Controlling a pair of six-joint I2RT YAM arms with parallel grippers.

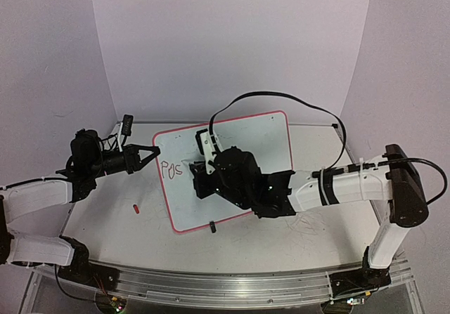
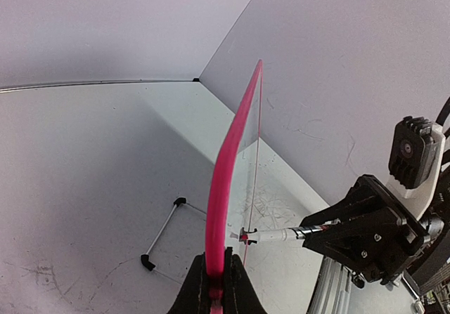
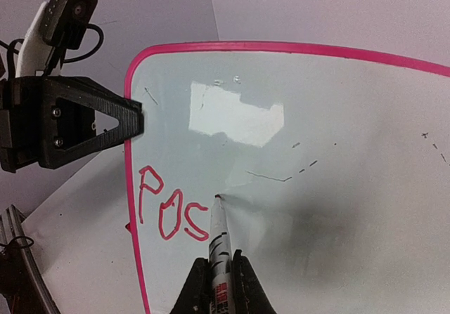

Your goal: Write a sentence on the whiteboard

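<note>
The whiteboard (image 1: 264, 138) stands at a slant on the surface (image 1: 105, 223). The left end effector (image 1: 150, 150) pinches the whiteboard's left rim between its fingers. The right end effector (image 3: 218, 286), in front of the whiteboard's middle, is clamped around a marker (image 3: 219, 233) whose tip touches the white face. The sentence (image 3: 169, 208) reads only "POS", in red near the whiteboard's left rim, just left of the marker tip. A small red object (image 1: 135, 206) lies on the surface left of the whiteboard.
</note>
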